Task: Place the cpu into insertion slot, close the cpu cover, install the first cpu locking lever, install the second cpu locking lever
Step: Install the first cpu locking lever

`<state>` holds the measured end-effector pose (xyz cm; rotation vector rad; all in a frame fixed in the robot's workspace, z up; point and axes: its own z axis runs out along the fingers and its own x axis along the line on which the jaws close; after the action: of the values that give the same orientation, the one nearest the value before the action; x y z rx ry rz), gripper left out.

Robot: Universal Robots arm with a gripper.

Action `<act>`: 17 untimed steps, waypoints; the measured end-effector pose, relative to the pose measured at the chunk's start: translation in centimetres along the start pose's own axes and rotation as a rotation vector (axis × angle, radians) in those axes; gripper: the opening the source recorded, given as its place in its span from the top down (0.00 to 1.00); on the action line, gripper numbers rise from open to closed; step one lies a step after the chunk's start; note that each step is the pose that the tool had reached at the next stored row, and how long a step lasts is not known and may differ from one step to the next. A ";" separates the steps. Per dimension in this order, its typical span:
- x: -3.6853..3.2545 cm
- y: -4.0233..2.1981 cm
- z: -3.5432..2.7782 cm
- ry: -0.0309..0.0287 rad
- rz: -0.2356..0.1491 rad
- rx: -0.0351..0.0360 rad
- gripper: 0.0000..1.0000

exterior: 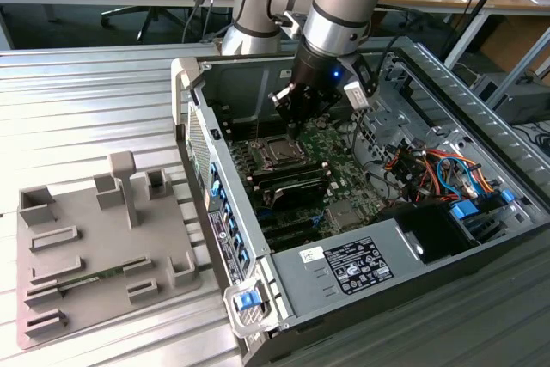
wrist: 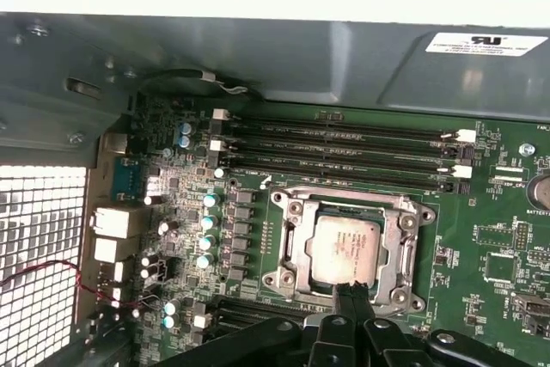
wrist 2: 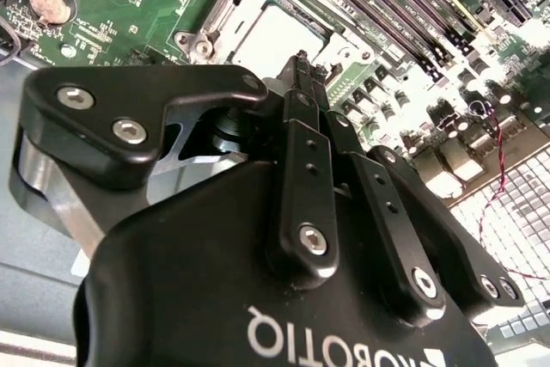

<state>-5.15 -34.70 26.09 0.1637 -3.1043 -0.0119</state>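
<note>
The cpu [wrist: 346, 247] lies flat in the insertion slot [wrist: 296, 277] on the green board, its silvery face up. The cpu cover [wrist: 393, 251], a silvery frame, lies down around it, and the chip shows through the cut-out. My gripper [wrist: 348, 291] is shut, its black fingertips pressed together with nothing seen between them, at the edge of the cover next to the chip. In the second wrist view my gripper [wrist 2: 301, 64] points at the cpu [wrist 2: 273, 36]. In the exterior view my gripper [exterior: 296, 131] hangs just over the insertion slot [exterior: 277, 151] inside the open computer case.
Long black memory slots [wrist: 344, 148] run beside the socket, with capacitors [wrist: 209, 229] on another side. Case walls [exterior: 215, 169] surround the board. Coloured cables [exterior: 434, 169] and a power supply [exterior: 361, 264] lie on the exterior view's right. A grey fixture tray [exterior: 94, 247] sits at that view's left.
</note>
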 end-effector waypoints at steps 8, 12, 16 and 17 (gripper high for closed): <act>1.69 0.18 -0.29 -0.0065 0.000 0.0005 0.89; 2.61 0.28 -0.26 -0.0081 0.000 0.0008 0.89; 3.68 0.39 -0.22 -0.0099 0.000 0.0010 0.89; 4.00 0.42 -0.21 -0.0103 0.000 0.0011 0.89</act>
<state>-9.16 -34.70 26.44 0.1643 -3.1147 -0.0111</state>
